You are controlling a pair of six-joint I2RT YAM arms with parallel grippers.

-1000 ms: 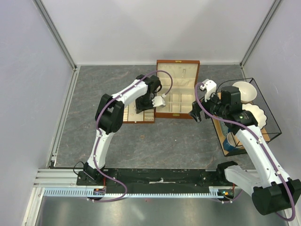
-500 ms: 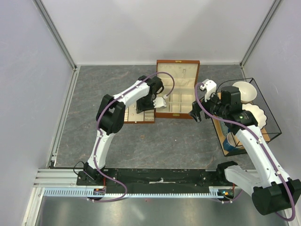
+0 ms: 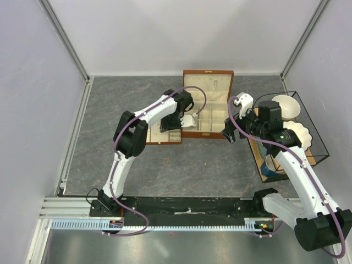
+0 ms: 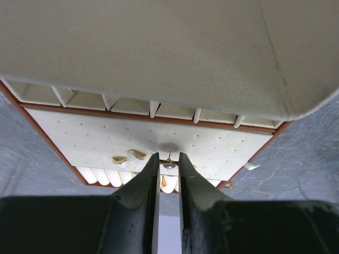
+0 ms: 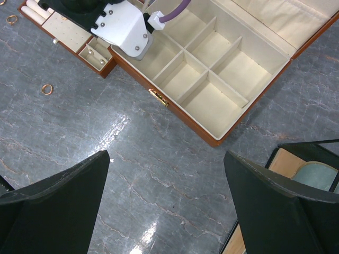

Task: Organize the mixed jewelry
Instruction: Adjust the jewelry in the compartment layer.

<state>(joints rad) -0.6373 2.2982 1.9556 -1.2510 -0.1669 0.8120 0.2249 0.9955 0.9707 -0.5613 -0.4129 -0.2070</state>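
The tray lies left of centre in the top view, on the grey bench, its right end hard against the left wall of the open box. A gold ring lies loose on the bench below the tray, apart from it. The right wrist view shows a 2nd ring in its upper left corner, on the bench beside the tray's white rolls. In that view 1 small tray compartment holds gold pieces.

The left fingers hang over the tray's pad. In the left wrist view they are almost together, clenched at the tips on a tiny silver piece: a bead with a thin pin running up the frame. Behind it is the tray's dotted pad, with 2 gold bits at the pad's lower edge.

The box stands at centre, brown outside and cream inside, its lid raised toward the top of the frame and its floor split into compartments.

The right fingers are spread wide, released, with only bare bench between them. In the top view they hover just right of the box's lower right corner. At the far right a wire basket holds white bowls
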